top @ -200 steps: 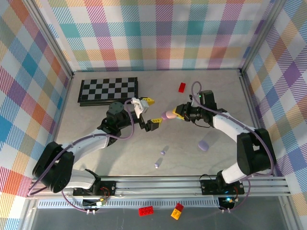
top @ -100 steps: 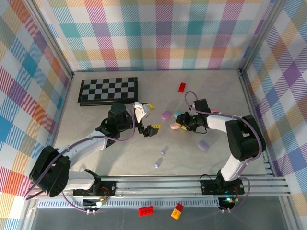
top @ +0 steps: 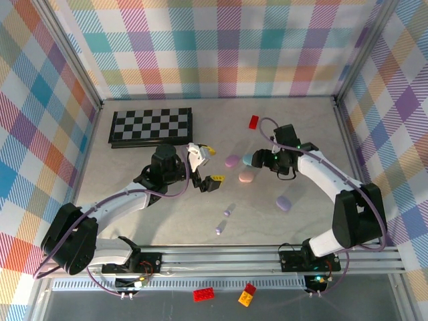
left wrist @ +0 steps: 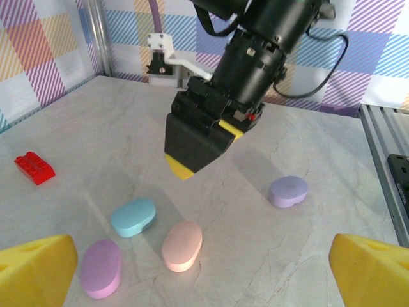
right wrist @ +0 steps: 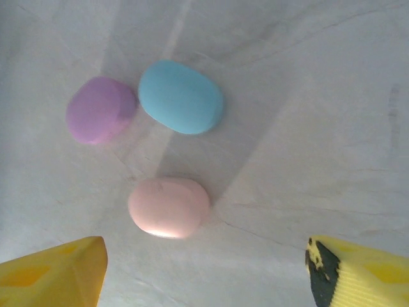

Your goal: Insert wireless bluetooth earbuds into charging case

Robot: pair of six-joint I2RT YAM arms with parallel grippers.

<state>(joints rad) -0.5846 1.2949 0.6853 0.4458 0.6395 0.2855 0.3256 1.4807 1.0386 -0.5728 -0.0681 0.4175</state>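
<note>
Half a second ago the right gripper (right wrist: 206, 272) sat against the pink case (right wrist: 169, 206). Now it has pulled back, fingers spread wide and empty, the case free just ahead. Two earbuds (top: 227, 212) lie well behind it, toward the bases, so nothing is inserted yet.

blue case (right wrist: 181, 96) smooth matt plastic; table (right wrist: 307, 96) marbled stone-look, faint sheen

Earbuds (top: 227, 212) — perhaps purple — too small to tell.
</note>
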